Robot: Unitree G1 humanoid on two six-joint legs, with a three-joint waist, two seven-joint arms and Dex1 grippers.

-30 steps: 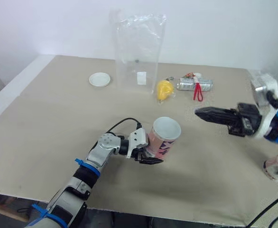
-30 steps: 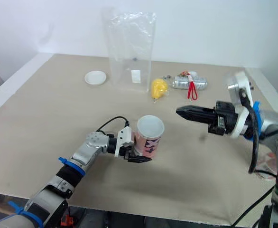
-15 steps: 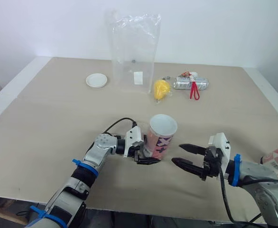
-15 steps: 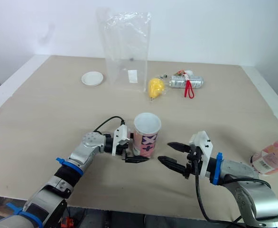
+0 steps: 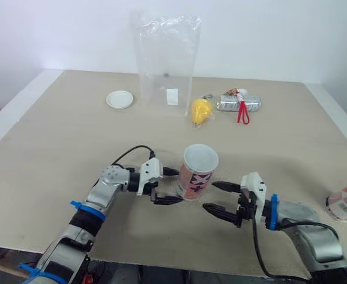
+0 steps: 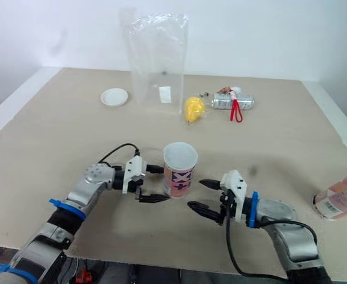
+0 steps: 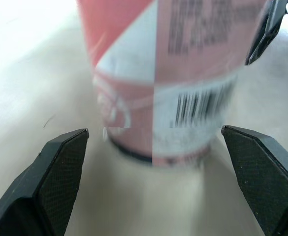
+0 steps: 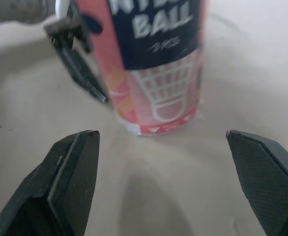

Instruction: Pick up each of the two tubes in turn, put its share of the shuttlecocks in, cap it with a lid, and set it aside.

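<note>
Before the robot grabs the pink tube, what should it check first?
1. Tube standing upright on the table, top open: ok.
2. Left gripper open, a finger on each side of the tube and apart from it: ok.
3. Right gripper open and pointed at the tube, not touching it: ok.
4. The two grippers clear of each other, on opposite sides of the tube: ok.
5. White lid ready: it lies on the far left part of the table, away from both grippers: ok.
6. Anything inside the tube: cannot tell.
</note>
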